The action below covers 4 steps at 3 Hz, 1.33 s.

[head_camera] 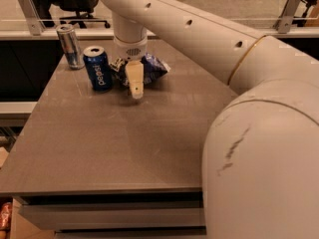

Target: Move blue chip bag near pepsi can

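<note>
The blue chip bag [152, 67] lies on the grey table [124, 148] near its far edge, just right of the pepsi can [98, 67], which stands upright with a small gap between them. My gripper [135, 86] hangs down from the white arm in front of the bag, near its left part, with its tip just above the table. It holds nothing that I can see. The arm's wrist hides part of the bag's left side.
A slimmer, taller silver-and-blue can [70, 46] stands at the table's far left corner, behind the pepsi can. A railing and an office chair stand beyond the far edge. The robot's big white arm covers the right side of the view.
</note>
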Each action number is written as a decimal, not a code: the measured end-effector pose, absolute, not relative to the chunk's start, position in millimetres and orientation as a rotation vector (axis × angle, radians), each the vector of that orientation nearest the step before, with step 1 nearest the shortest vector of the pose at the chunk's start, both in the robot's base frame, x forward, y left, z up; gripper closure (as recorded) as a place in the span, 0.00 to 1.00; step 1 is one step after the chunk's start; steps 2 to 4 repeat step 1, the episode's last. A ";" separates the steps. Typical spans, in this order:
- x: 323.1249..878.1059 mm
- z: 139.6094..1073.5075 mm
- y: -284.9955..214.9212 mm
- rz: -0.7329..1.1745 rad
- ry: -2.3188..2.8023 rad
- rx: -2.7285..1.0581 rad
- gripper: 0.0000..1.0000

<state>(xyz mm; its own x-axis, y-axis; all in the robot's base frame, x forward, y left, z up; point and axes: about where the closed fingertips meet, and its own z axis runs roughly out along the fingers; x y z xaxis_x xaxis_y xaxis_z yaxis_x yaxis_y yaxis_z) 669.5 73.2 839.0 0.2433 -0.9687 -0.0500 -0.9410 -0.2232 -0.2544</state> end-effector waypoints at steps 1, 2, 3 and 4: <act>667.7 840.9 73.0 -0.158 1.766 -2.277 0.00; 667.7 840.9 73.0 -0.158 1.766 -2.277 0.00; 667.7 840.9 73.0 -0.158 1.766 -2.277 0.00; 667.7 840.9 73.0 -0.158 1.766 -2.277 0.00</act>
